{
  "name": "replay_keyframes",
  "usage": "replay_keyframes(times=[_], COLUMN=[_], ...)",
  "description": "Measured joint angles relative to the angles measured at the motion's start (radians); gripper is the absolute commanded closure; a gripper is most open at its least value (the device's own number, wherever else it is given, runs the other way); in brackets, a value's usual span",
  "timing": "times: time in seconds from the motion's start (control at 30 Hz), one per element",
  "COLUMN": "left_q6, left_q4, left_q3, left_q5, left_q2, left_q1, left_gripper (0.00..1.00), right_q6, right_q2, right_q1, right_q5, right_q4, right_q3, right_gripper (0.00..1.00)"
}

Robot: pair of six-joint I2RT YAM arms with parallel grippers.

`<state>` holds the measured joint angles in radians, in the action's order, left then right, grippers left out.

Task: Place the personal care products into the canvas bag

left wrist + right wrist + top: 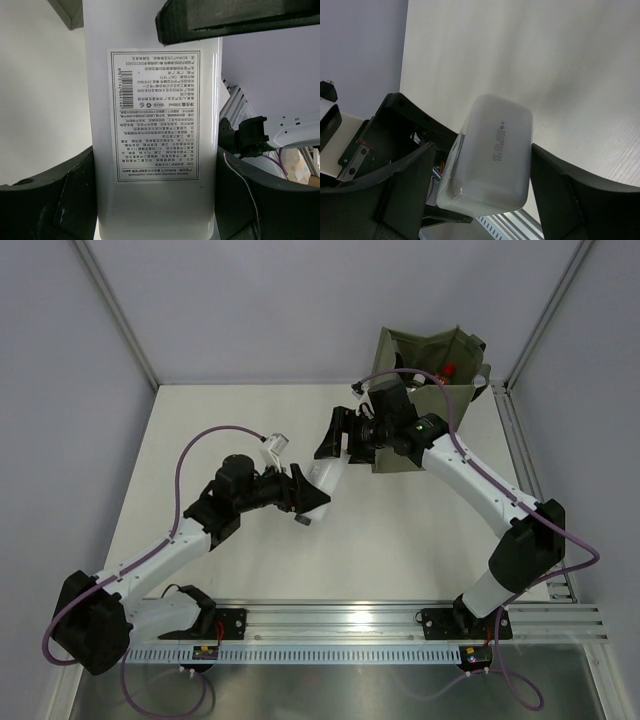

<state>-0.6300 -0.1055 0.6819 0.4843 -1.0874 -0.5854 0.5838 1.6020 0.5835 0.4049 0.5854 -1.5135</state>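
Observation:
The flat white bottle hangs above the table's middle, and my left gripper is shut on its lower part. In the left wrist view the bottle with its printed label fills the space between both fingers. My right gripper is open, its jaws standing on either side of the bottle's other end. In the right wrist view that end sits between the fingers, with a gap on the left side. The olive canvas bag stands open at the back right. A red cap shows inside it.
The enclosure's grey walls stand close on the left, back and right. An aluminium rail runs along the near edge by the arm bases. The right arm's purple cable loops in front of the bag.

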Motion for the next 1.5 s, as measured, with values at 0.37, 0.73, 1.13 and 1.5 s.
replay_keyframes(times=[0.37,0.73,1.13,1.5], left_q6=[0.010,0.022,0.009,0.062], left_q4=[0.005,0.010,-0.080,-0.043], left_q3=[0.014,0.065,0.094,0.117], left_q5=[-0.027,-0.028,-0.011,0.001], left_q2=[-0.044,-0.114,-0.118,-0.063], left_q1=[-0.006,-0.016,-0.026,-0.030], left_gripper=[1.00,0.02,0.01,0.01], right_q6=[0.054,0.048,0.029,0.033], right_q2=[-0.001,-0.002,-0.021,-0.028], right_q1=[-0.004,-0.023,-0.037,-0.152], right_q5=[0.018,0.074,0.294,0.435], right_q4=[-0.072,-0.148,-0.199,-0.225], right_q3=[0.072,0.091,0.127,0.125], right_gripper=[0.52,1.00,1.00,1.00])
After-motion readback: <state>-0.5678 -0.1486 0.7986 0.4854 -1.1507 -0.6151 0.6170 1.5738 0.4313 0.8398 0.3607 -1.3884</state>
